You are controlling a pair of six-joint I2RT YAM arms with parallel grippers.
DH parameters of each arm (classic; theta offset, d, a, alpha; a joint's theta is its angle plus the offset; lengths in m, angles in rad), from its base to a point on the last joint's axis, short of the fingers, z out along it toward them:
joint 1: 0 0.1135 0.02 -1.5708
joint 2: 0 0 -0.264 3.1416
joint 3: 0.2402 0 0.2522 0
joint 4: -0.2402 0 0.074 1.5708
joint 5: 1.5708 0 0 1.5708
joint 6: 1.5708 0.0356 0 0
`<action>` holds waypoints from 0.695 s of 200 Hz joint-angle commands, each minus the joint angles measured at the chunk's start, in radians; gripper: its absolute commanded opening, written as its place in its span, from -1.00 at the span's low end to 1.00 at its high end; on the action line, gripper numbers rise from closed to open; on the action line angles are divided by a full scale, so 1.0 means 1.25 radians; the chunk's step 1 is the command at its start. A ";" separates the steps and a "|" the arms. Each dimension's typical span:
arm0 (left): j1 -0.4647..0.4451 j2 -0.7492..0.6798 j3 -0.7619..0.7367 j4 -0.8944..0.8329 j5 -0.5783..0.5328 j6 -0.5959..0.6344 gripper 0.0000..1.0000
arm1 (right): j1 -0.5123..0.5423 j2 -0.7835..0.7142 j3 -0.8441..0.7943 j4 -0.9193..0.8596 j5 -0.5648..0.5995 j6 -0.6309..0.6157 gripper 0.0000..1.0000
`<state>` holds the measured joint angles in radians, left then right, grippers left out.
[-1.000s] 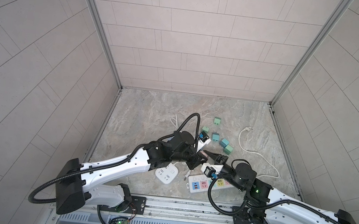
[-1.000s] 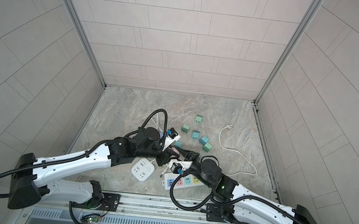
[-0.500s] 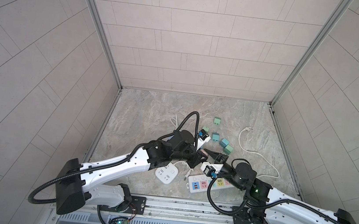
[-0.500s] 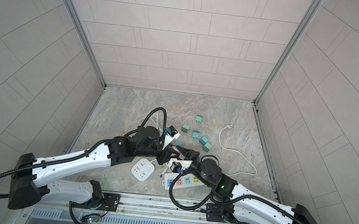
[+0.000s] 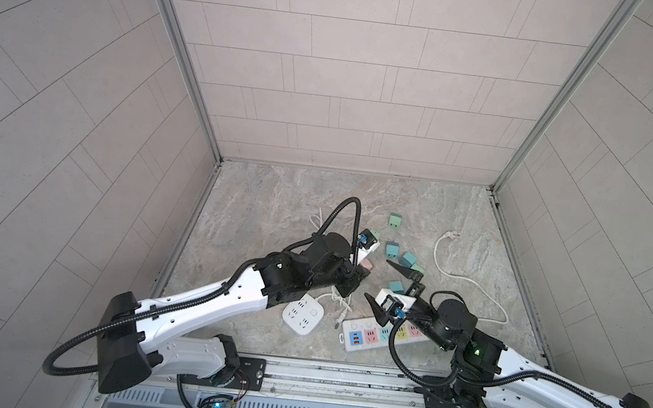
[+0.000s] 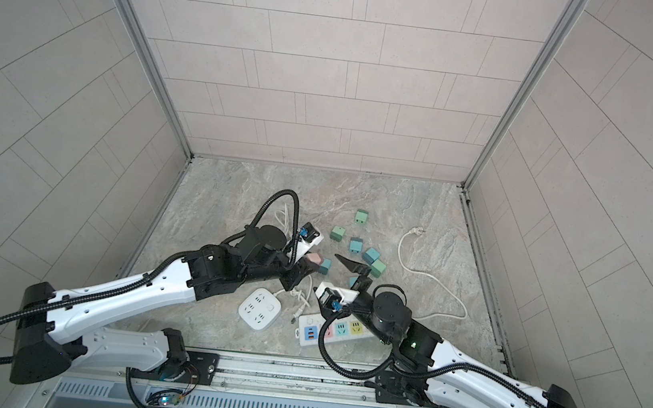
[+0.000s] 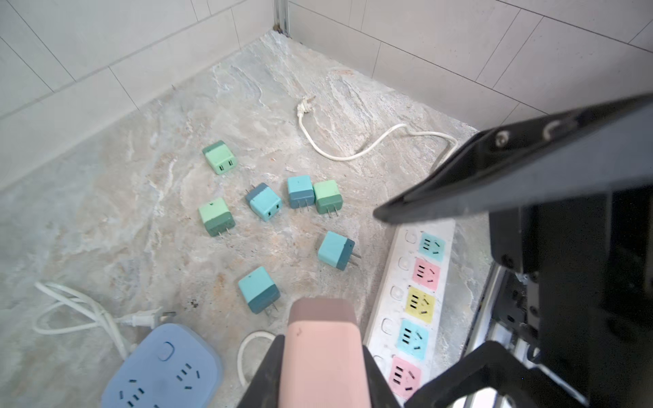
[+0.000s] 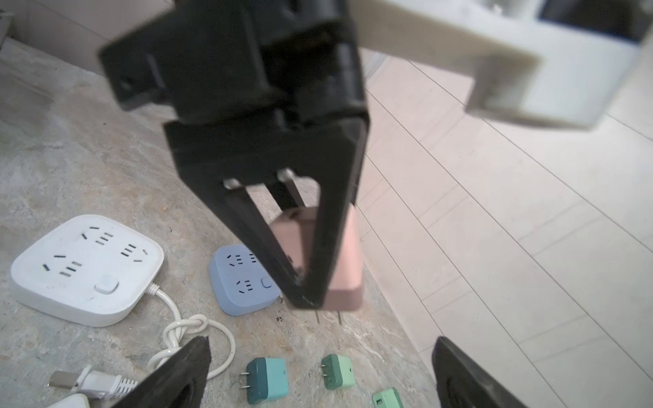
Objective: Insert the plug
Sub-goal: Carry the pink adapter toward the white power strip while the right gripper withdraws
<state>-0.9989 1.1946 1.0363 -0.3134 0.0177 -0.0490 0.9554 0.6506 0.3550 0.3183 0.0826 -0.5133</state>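
Observation:
My left gripper [image 7: 319, 356] is shut on a pink plug [image 7: 319, 339], seen in both top views [image 5: 491, 279] [image 6: 313, 259]. In the right wrist view the plug [image 8: 344, 268] hangs between the left gripper's black fingers [image 8: 328, 226], its two prongs pointing down well above the floor beside a blue square socket [image 8: 243, 279]. My right gripper [image 8: 321, 353] stands wide open facing it, holding nothing; in a top view [image 5: 376, 278] its fingers spread on either side of the left gripper's tip. The white power strip with coloured sockets [image 5: 381, 335] [image 7: 392, 293] lies under the right arm.
A white square socket [image 5: 303, 314] [image 8: 88, 268] with a knotted cord lies near the front. Several teal and green plugs [image 7: 261, 201] [image 5: 396, 220] are scattered on the stone floor. A white cable [image 5: 458, 276] loops at the right. Tiled walls close in three sides.
My right gripper, shut close against the left gripper's tip before, has sprung wide open. The left gripper keeps the pink plug and has barely moved.

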 commanded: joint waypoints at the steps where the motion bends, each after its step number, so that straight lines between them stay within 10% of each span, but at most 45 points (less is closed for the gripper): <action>1: 0.004 -0.027 0.044 -0.030 -0.065 0.077 -1.00 | -0.082 -0.050 0.037 -0.056 0.120 0.235 0.99; 69: -0.010 0.068 0.147 -0.182 -0.028 0.124 -1.00 | -0.673 -0.104 0.028 -0.326 0.152 0.767 1.00; 139: -0.104 0.347 0.361 -0.313 -0.071 0.178 -1.00 | -0.817 0.055 0.050 -0.450 0.258 0.986 1.00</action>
<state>-1.0771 1.5379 1.3853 -0.6167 -0.0315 0.1238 -0.0517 0.6502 0.3660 -0.1543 0.3214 0.5877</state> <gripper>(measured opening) 0.298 0.997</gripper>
